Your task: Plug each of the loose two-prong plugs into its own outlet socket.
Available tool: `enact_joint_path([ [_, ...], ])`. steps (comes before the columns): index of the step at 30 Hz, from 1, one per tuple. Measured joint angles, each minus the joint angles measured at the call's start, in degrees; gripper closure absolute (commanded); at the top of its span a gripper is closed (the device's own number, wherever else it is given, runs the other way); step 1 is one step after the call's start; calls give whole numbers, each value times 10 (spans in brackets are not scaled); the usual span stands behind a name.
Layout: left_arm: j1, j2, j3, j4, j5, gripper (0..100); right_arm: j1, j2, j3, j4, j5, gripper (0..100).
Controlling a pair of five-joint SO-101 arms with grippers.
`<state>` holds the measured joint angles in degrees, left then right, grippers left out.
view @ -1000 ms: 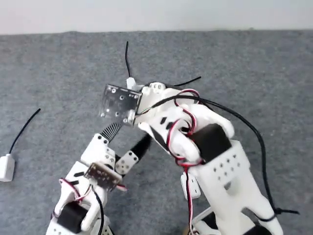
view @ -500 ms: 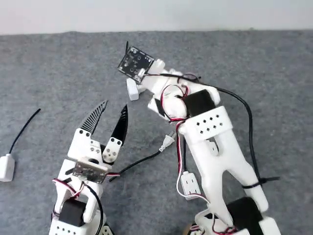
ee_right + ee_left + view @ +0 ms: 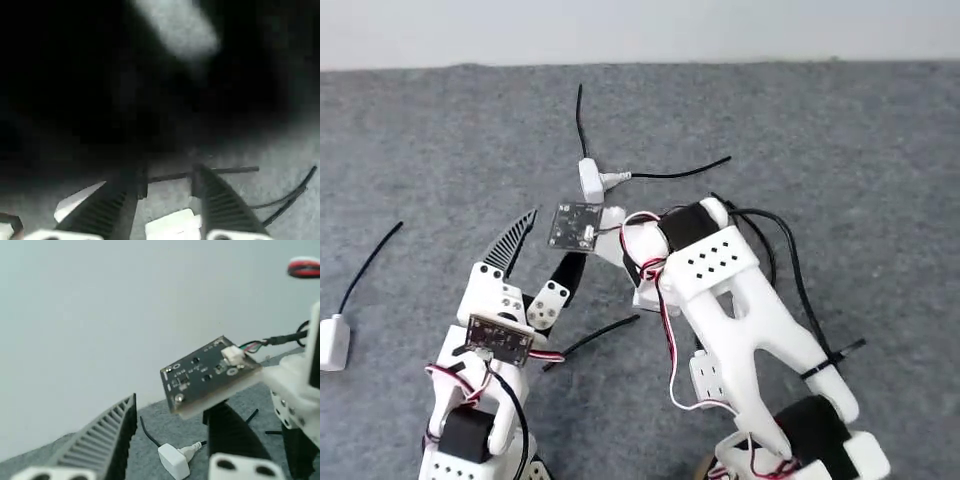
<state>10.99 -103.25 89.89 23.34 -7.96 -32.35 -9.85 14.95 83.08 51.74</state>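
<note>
A white two-prong plug [image 3: 592, 180] with a black wire lies at the far middle of the grey carpet; the left wrist view shows the plug [image 3: 172, 460] beyond my open left gripper [image 3: 175, 410]. That left gripper [image 3: 548, 240] holds nothing and points at the other arm's camera board [image 3: 575, 227]. My right gripper [image 3: 169, 182] is low over the carpet, jaws apart, with a black wire [image 3: 200, 173] crossing at its tips and a white piece [image 3: 172, 225] between its fingers. A white socket block [image 3: 332, 342] lies at the left edge.
Another white socket block [image 3: 707, 378] sits under the right arm, near its base. A black wire [image 3: 595, 340] runs across the carpet between the two arms. The right arm's black cable [image 3: 790, 270] loops over the carpet on the right side.
The right arm has swung back from the far plug and lowered over the wire between the arms. The left gripper has moved a little, open, over the last half second.
</note>
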Motion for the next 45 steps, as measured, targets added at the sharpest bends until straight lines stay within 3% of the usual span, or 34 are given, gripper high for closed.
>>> enact_joint_path([
  [10, -25, 2, 2, 1, 2, 764, 7, -4, 62, -77, 135, 815],
  [17, -33, 4, 25, 3, 1, 764, 29, 115, 25, -80, 212, 815],
  [24, -34, 7, 34, 4, 1, 764, 51, 265, -115, 43, 310, 815],
  [31, -34, 8, 35, 6, 1, 764, 80, 382, -222, 142, 322, 815],
  [45, -34, 9, 36, 6, 1, 764, 85, 408, -246, 151, 323, 815],
])
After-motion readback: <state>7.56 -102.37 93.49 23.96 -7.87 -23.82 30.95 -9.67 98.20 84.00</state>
